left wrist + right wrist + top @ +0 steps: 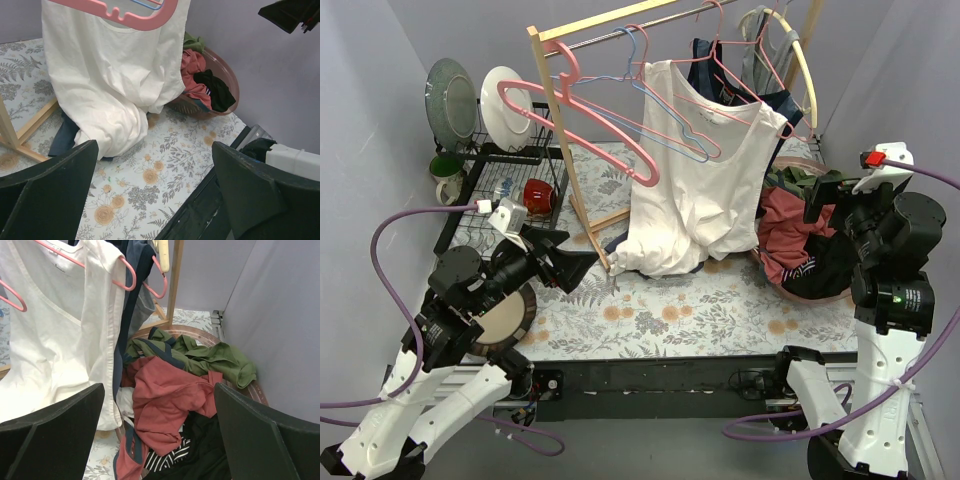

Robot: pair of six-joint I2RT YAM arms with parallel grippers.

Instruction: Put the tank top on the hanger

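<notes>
The rust-red tank top [170,405] lies crumpled in a round basket [257,390] at the table's right, among green, black and striped clothes. It also shows in the top view [782,232] and the left wrist view [192,70]. My right gripper [160,440] is open and empty, hovering high above it [823,198]. A thin pink wire hanger [672,128] hangs empty on the rail, beside a blue wire one. My left gripper [155,200] is open and empty, high over the floral table [576,262], left of the hanging white tank top [695,190].
A wooden clothes rack [555,130] stands mid-table with a thick pink plastic hanger [582,100] and a dark navy top [720,70]. A dish rack [505,170] with plates and a red cup is at the back left. A dark cloth [65,137] lies under the white top.
</notes>
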